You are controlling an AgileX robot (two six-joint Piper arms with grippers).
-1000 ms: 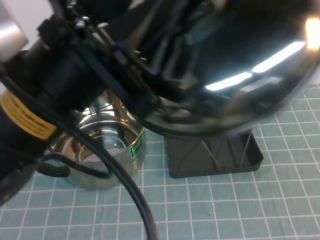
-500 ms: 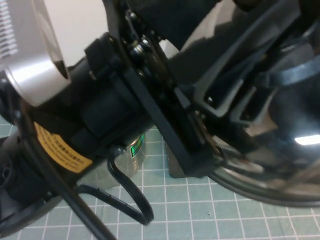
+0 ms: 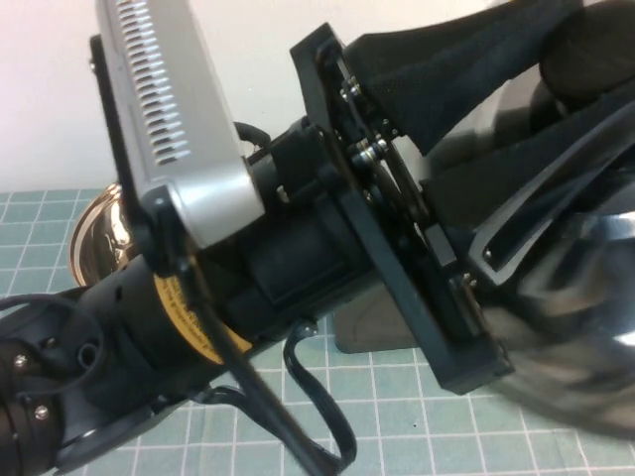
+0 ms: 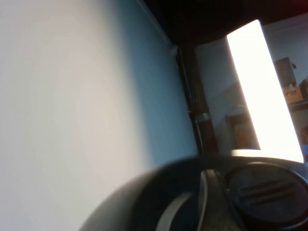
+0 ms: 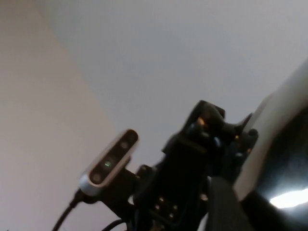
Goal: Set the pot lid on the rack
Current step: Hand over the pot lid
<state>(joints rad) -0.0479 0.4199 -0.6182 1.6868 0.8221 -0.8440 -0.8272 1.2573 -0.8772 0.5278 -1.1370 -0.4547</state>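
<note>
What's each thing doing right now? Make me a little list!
left claw: raised close to the high camera, gripping the pot lid
pot lid: in the air, not on the rack
rack: on the green mat, mostly hidden behind the left arm
pot: at the left, partly hidden
right claw: out of view

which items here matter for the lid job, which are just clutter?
Job:
- pot lid, raised close to the high camera, at the left gripper
- rack, mostly hidden behind the arm

Bystanders:
- steel pot, back left
- green cutting mat
- right gripper: not in view
</note>
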